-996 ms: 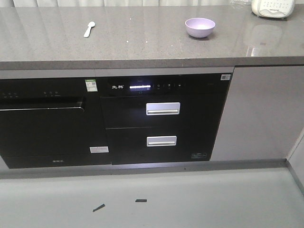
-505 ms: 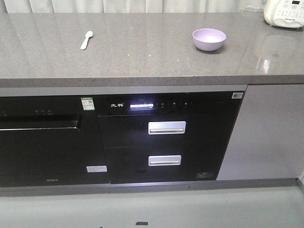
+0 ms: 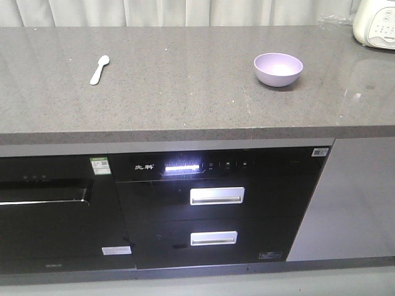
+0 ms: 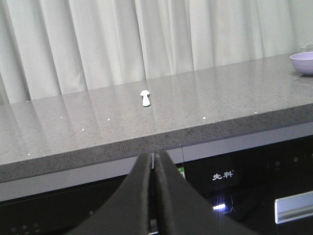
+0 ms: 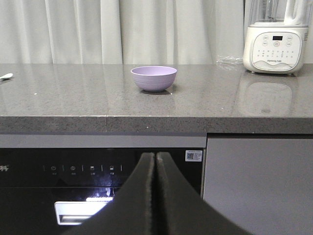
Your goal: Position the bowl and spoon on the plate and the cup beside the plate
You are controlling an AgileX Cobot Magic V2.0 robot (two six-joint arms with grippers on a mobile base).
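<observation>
Left gripper (image 4: 154, 160) pressed together, empty; right gripper (image 5: 155, 160) likewise. Bowl (image 3: 278, 68) upright on counter (image 3: 185, 105); spoon (image 3: 99, 69) well apart, scoop possibly face-down.

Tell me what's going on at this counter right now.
Nothing is being handled at this moment. The left gripper and right gripper are both shut and empty, held in front of and higher than the grey countertop. The lavender bowl sits empty toward the right of the counter. The pale spoon lies well apart from it on the left, and a white blender stands at the far right. No plate or cup shows in any view.
</observation>
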